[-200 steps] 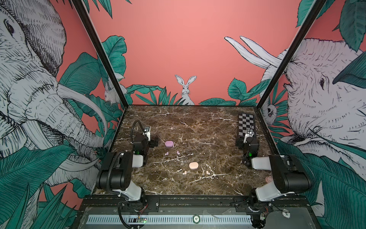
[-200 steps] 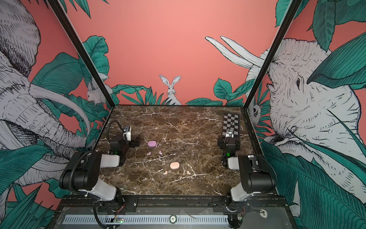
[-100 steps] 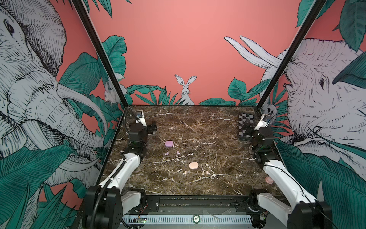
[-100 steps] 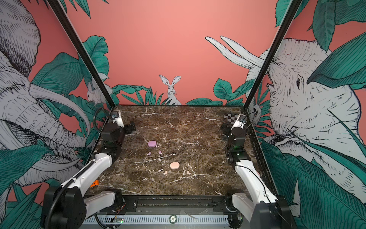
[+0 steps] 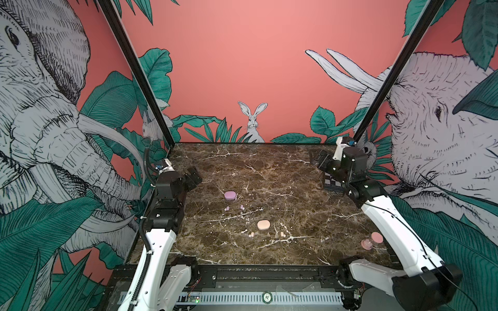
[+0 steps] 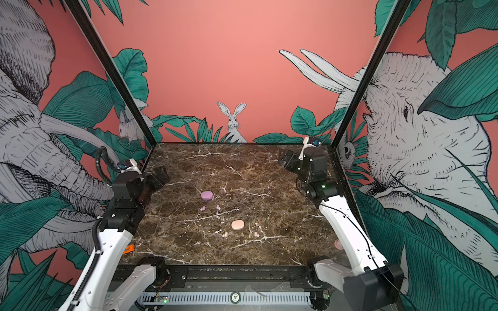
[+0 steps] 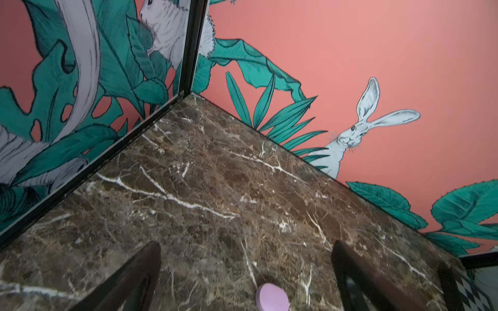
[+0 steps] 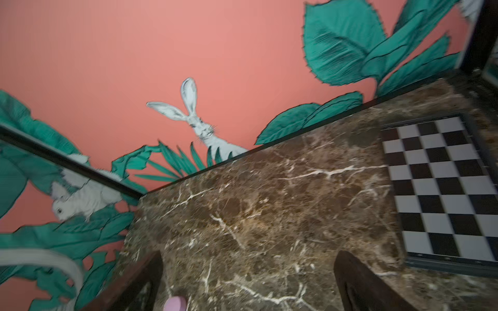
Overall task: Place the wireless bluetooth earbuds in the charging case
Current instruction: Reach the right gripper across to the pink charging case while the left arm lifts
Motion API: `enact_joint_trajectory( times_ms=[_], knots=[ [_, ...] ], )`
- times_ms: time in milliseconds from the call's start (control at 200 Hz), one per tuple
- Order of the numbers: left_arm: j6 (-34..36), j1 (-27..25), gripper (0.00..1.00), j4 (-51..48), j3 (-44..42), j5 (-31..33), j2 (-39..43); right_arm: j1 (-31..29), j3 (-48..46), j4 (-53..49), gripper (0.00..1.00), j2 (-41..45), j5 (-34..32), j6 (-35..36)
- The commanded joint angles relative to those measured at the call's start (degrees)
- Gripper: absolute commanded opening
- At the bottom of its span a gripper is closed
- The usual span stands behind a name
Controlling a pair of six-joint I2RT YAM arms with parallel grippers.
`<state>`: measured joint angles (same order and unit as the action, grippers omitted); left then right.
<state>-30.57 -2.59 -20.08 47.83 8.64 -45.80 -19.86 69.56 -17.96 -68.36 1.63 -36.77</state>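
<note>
A lilac charging case (image 5: pixel 230 195) (image 6: pixel 207 195) lies left of the table's middle, with two lilac earbuds (image 5: pixel 227 208) (image 5: pixel 242 207) just in front of it. Nearer the front lies a peach case (image 5: pixel 263 225) (image 6: pixel 237 225), flanked by two peach earbuds (image 5: pixel 251 234) (image 5: pixel 282 234). My left gripper (image 5: pixel 195 177) (image 6: pixel 161 175) hangs open above the left edge, apart from the lilac case. Open too, my right gripper (image 5: pixel 319 160) (image 6: pixel 285 159) is raised at the back right. The lilac case (image 7: pixel 272 297) (image 8: pixel 175 304) shows at the edge of both wrist views. Both grippers (image 7: pixel 246 246) (image 8: pixel 249 255) are empty.
A black-and-white checkerboard (image 5: pixel 330 181) (image 8: pixel 442 194) lies at the back right under the right arm. A pink round object (image 5: pixel 373 239) sits at the right wall near the front. Painted glass walls with black posts close in the brown marble table (image 5: pixel 269 167).
Both arms have unfolded from low beside the table and risen, the grippers moving up and toward the back. The jaws stay open. Cases and earbuds have not moved.
</note>
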Motion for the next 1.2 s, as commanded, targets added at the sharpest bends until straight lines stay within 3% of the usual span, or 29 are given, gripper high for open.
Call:
enact_joint_trajectory(
  times_ms=[0, 230, 345, 445, 560, 655, 820, 1195],
  knots=[
    [1.2, -0.1, 0.99, -14.4, 0.2, 2.3, 1.2, -7.8, 9.5, -15.9, 0.98, -6.3, -5.5, 0.4],
    [5.2, -0.1, 0.99, -28.8, 3.8, 8.1, 0.7, -21.2, 28.2, -30.4, 0.98, -26.0, -9.8, -5.3],
    [4.8, -0.3, 0.99, -29.1, 2.4, 9.1, 3.4, -25.7, 39.4, -38.0, 0.98, -36.0, -9.8, -7.8],
    [4.2, -0.6, 0.99, -27.4, 0.1, 8.2, 6.3, -28.7, 54.4, -49.3, 0.98, -46.5, -9.6, -9.4],
    [4.1, -0.8, 0.99, -26.7, 0.3, 7.7, 6.6, -33.2, 72.2, -60.9, 0.98, -57.2, -15.1, -11.8],
    [3.9, -0.9, 0.99, -27.1, 0.6, 7.4, 6.2, -33.9, 83.3, -64.4, 0.98, -65.1, -8.0, -11.3],
    [3.7, -1.5, 0.99, -27.0, 0.5, 8.1, 7.9, -35.1, 79.8, -56.5, 0.98, -66.3, -3.3, -9.8],
    [3.7, -2.3, 0.99, -26.7, 0.4, 8.1, 8.7, -36.4, 81.9, -48.0, 0.98, -75.0, 5.1, -10.2]
  ],
)
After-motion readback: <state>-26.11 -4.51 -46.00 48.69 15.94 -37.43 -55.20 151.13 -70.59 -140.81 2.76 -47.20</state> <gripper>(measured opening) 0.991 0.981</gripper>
